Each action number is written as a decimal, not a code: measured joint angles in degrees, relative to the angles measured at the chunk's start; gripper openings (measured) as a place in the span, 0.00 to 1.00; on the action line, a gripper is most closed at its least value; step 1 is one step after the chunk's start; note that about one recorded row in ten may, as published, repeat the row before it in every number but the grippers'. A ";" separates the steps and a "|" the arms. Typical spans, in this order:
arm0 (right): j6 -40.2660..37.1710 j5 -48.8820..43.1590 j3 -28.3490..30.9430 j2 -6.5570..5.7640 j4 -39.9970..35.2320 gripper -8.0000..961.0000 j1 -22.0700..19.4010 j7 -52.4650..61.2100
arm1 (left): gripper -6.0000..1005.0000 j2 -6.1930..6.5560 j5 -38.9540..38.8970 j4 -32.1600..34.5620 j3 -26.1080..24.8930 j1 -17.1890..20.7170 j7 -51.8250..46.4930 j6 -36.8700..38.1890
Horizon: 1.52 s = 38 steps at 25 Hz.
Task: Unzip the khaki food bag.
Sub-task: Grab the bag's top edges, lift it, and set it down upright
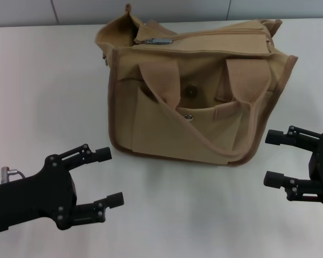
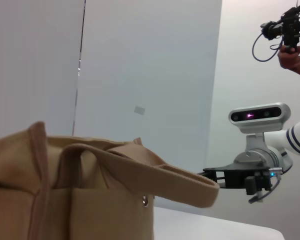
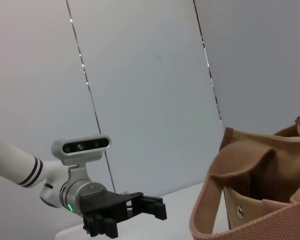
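Unlabelled khaki food bag (image 1: 196,91) between open tools

The khaki food bag (image 2: 75,200) fills the near foreground on the white worktop (image 2: 215,227), one webbing handle (image 2: 155,175) arching out from it above a metal snap (image 2: 146,201). Beyond the handle's end, the right tool (image 2: 215,175) hovers clear of the bag, its black fingers pointing toward it.

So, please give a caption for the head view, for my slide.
Khaki food bag on table, both open pincers, left and right, flanking it.
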 joint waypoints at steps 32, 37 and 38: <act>0.54 0.07 0.76 0.00 0.09 0.87 -2.19 -0.09 | 0.75 -0.77 -15.00 -24.65 -6.62 -15.38 21.11 -26.20; 0.63 0.07 0.79 0.00 0.09 0.87 -2.28 -0.08 | 0.65 -0.78 -18.41 -26.58 -6.53 -15.05 25.97 -25.96; 0.64 0.09 0.79 0.00 0.09 0.87 -2.28 -0.08 | 0.61 -0.77 -18.38 -26.71 -6.40 -15.15 26.51 -25.96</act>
